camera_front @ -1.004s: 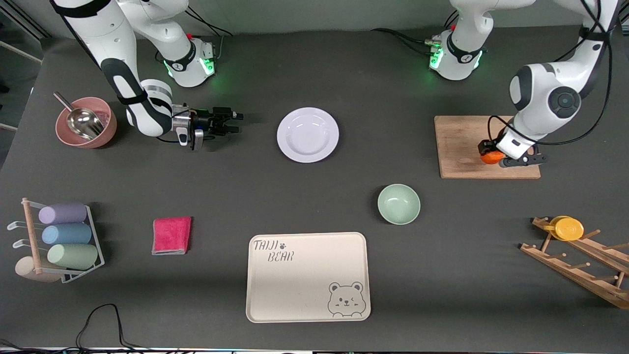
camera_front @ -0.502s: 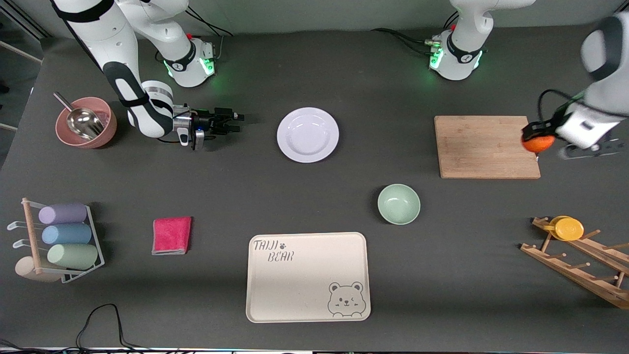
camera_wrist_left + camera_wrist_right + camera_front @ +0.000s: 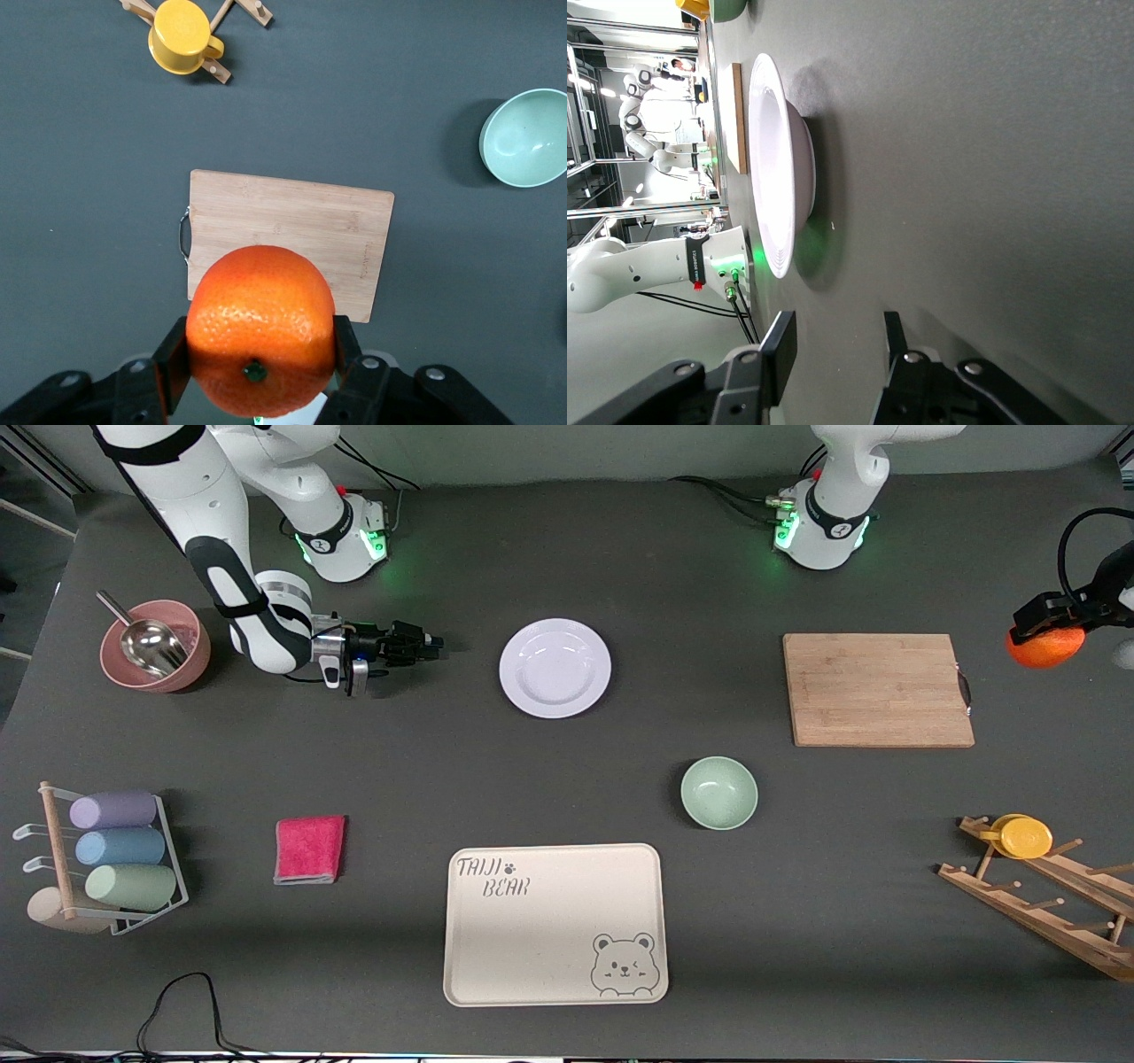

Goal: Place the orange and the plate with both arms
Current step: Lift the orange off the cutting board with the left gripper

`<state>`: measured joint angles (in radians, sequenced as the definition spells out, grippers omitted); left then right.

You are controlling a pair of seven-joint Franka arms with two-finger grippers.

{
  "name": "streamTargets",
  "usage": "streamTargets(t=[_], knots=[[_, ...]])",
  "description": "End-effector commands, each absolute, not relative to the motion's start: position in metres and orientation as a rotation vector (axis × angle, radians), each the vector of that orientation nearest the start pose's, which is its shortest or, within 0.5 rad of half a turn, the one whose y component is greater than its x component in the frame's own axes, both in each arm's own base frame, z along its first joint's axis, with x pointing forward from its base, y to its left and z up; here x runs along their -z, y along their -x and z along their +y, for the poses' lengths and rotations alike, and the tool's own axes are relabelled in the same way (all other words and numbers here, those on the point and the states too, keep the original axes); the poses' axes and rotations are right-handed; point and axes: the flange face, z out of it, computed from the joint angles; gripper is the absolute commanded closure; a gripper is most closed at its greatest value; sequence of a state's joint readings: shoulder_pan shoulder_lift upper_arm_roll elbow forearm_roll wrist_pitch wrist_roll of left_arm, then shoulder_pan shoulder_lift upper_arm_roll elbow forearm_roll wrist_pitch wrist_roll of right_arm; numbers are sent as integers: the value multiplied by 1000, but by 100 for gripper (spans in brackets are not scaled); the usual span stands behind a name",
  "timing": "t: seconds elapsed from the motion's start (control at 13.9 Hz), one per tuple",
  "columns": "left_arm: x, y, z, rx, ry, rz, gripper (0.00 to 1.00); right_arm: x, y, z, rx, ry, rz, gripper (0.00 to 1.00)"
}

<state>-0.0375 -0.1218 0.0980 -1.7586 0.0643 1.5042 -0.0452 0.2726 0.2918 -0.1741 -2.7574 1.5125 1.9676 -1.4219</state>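
My left gripper [image 3: 1045, 638] is shut on the orange [image 3: 1044, 647], held high in the air at the left arm's end of the table, past the cutting board's edge. In the left wrist view the orange [image 3: 260, 328] sits between the two fingers, over the cutting board [image 3: 288, 241]. The white plate [image 3: 555, 667] lies flat mid-table. My right gripper [image 3: 430, 642] is low, open and empty, level with the plate and a short gap from its rim. The right wrist view shows the plate [image 3: 778, 168] edge-on ahead of the open fingers [image 3: 780, 350].
A wooden cutting board [image 3: 877, 689] lies toward the left arm's end. A pale-green bowl [image 3: 718, 792] and a beige bear-print tray [image 3: 555, 923] sit nearer the camera. A pink bowl with a scoop [image 3: 154, 645], a red cloth [image 3: 309, 849], a cup rack [image 3: 106, 859] and a wooden rack with a yellow cup [image 3: 1028, 836] stand around.
My left gripper lifted the orange off the cutting board and carried it up and out toward the left arm's end. My right gripper edged slightly toward the plate.
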Motion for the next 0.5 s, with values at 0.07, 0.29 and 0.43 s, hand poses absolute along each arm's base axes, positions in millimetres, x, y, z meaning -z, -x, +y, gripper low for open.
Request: streamTargets(t=[0.07, 0.29, 0.43], knots=[[-602, -506, 7, -245, 3108, -141, 100, -112, -290, 85, -85, 2012, -68, 53], [-602, -502, -71, -244, 3111, -225, 100, -108, -291, 85, -82, 2014, -79, 53], [-599, -495, -134, -228, 3110, -281, 100, -106, -291, 84, -85, 2016, -77, 53]])
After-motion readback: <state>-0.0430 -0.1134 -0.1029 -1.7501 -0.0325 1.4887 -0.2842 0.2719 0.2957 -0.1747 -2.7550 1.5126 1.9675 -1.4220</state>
